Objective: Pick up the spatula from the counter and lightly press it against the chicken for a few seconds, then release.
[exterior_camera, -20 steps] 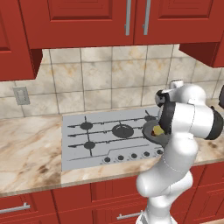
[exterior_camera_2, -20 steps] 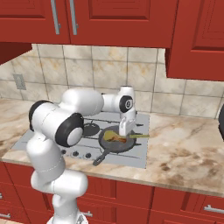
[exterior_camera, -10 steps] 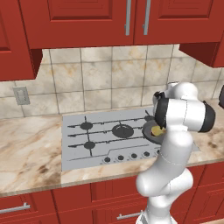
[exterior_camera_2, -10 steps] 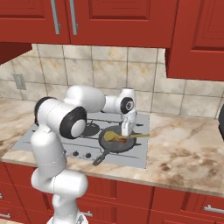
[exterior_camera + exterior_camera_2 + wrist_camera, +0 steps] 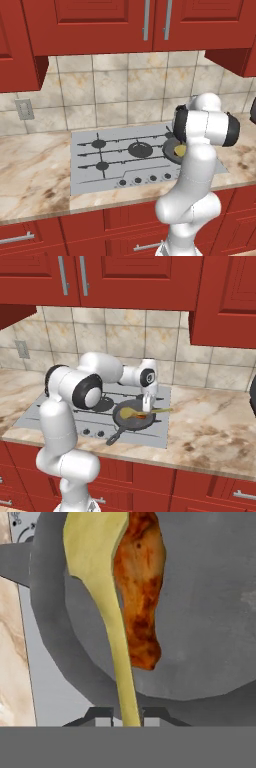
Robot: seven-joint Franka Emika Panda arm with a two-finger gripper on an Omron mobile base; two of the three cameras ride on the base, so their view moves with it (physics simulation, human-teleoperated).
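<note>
Arm (image 5: 57, 421) recorded as glossy white, rounded links; dark bands at joints; gripper (image 5: 146, 408) housing white.

The pale yellow flat wooden spatula (image 5: 109, 607) is one even tone; the browned piece of chicken (image 5: 142, 587) is orange-brown, mottled with darker rust patches; the round dark grey frying pan (image 5: 210, 612) is plain matt grey; the light grey steel cooktop (image 5: 87, 175) carries black burners and black knobs; the marbled stone counter (image 5: 30, 170) is beige veined with brown; the tiled backsplash (image 5: 110, 95) is cream clouded with tan; the glossy red wooden cabinets (image 5: 95, 22) have silver handles; my white arm (image 5: 200, 165) has dark joints.
</note>
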